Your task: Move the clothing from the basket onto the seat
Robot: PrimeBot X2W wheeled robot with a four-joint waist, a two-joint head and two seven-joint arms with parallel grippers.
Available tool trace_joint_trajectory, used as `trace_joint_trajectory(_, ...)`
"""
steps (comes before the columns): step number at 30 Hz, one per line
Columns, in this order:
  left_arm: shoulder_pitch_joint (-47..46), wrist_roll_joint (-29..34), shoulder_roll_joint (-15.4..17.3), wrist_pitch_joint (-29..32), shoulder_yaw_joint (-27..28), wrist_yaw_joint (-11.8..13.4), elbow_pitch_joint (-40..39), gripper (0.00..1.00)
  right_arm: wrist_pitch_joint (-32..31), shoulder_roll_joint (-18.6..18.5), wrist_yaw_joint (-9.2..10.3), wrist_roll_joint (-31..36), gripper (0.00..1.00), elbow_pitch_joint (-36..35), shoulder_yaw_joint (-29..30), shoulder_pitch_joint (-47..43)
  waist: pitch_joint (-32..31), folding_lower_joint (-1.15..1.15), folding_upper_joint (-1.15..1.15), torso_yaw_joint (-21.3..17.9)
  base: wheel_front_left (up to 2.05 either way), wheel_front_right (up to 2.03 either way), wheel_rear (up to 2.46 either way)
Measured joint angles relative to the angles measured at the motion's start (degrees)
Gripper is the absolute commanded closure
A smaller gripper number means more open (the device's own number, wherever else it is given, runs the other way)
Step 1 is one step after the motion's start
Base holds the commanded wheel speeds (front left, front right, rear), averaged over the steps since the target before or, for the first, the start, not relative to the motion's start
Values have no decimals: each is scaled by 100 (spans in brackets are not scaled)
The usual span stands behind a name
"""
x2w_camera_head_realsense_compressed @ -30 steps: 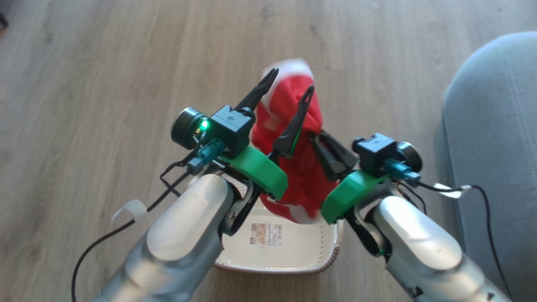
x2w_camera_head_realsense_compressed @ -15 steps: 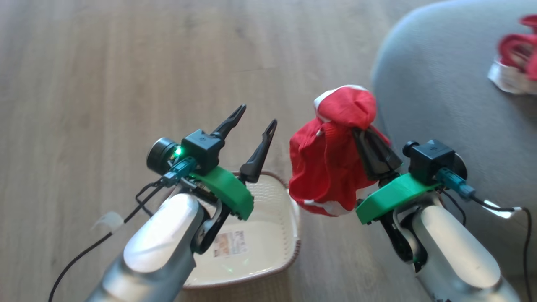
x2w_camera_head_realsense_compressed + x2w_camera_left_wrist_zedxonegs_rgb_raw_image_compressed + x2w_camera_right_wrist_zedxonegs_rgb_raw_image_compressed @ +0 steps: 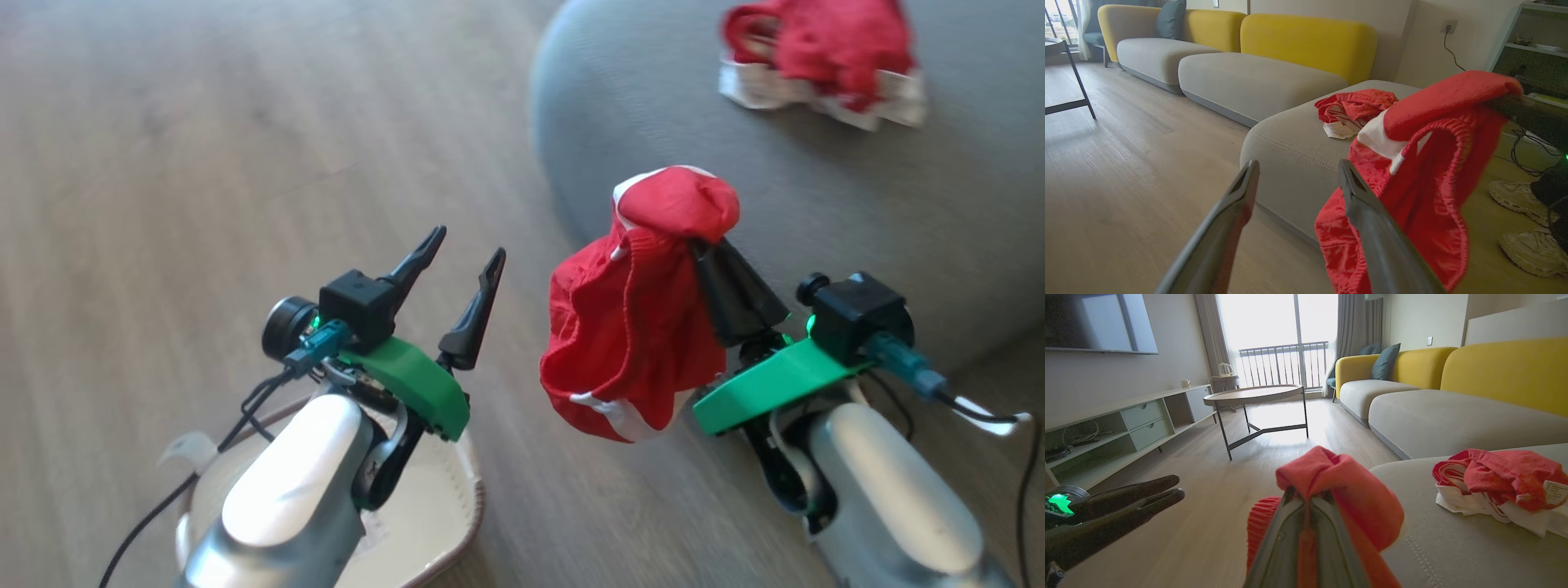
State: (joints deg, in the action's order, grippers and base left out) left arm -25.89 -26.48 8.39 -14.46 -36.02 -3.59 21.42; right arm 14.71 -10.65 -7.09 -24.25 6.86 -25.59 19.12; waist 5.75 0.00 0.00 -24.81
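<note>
My right gripper [image 3: 704, 245] is shut on a red garment with white trim [image 3: 629, 335], which hangs in the air just off the rounded corner of the grey seat [image 3: 694, 155]. In the right wrist view the fabric [image 3: 1339, 477] drapes over the closed fingertips [image 3: 1306, 500]. A second bundle of red and white clothing [image 3: 816, 57] lies on the seat. My left gripper [image 3: 467, 245] stands open with nothing in it, to the left of the hanging garment. The cream basket [image 3: 433, 506] sits on the floor under my left forearm, and the part of its inside that shows is bare.
Wooden floor surrounds the seat. Behind it runs a grey sofa with yellow backs [image 3: 1257, 77]. A round coffee table [image 3: 1257, 396] and a low TV cabinet [image 3: 1126, 424] stand farther off. A person's pale shoes [image 3: 1519, 196] are on the floor beside the seat.
The camera has swung right, so the basket slid to the lower left and the seat came into view. My right gripper has carried the red garment from above the basket toward the seat's corner.
</note>
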Motion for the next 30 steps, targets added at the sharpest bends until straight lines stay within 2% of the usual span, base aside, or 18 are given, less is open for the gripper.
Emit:
trace_joint_trajectory(3,46,26,-36,0,-8,-71,7,0,0,1,0,9,100,-169,198,-91,-27,0,0,-357,0,0,0)
trace_joint_trajectory(6,-16,96,-183,0,-90,-203,115,0,0,-4,0,107,100,-427,667,-447,1,0,0,-630,0,0,0)
trace_joint_trajectory(12,-224,127,-256,0,-165,-305,274,0,0,78,0,260,100,-820,1272,-936,161,0,0,-724,0,0,0)
trace_joint_trajectory(17,-295,186,-292,0,-235,-353,288,0,0,96,0,375,100,-1029,1718,-974,344,0,0,-738,0,0,0)
trace_joint_trajectory(21,-297,238,-241,0,-302,-353,266,0,0,-137,0,456,100,-1047,2022,-556,555,0,0,-744,0,0,0)
trace_joint_trajectory(30,-392,278,59,0,-455,-353,99,0,1,-926,0,747,100,-547,2569,1262,1247,1,0,-757,0,0,0)
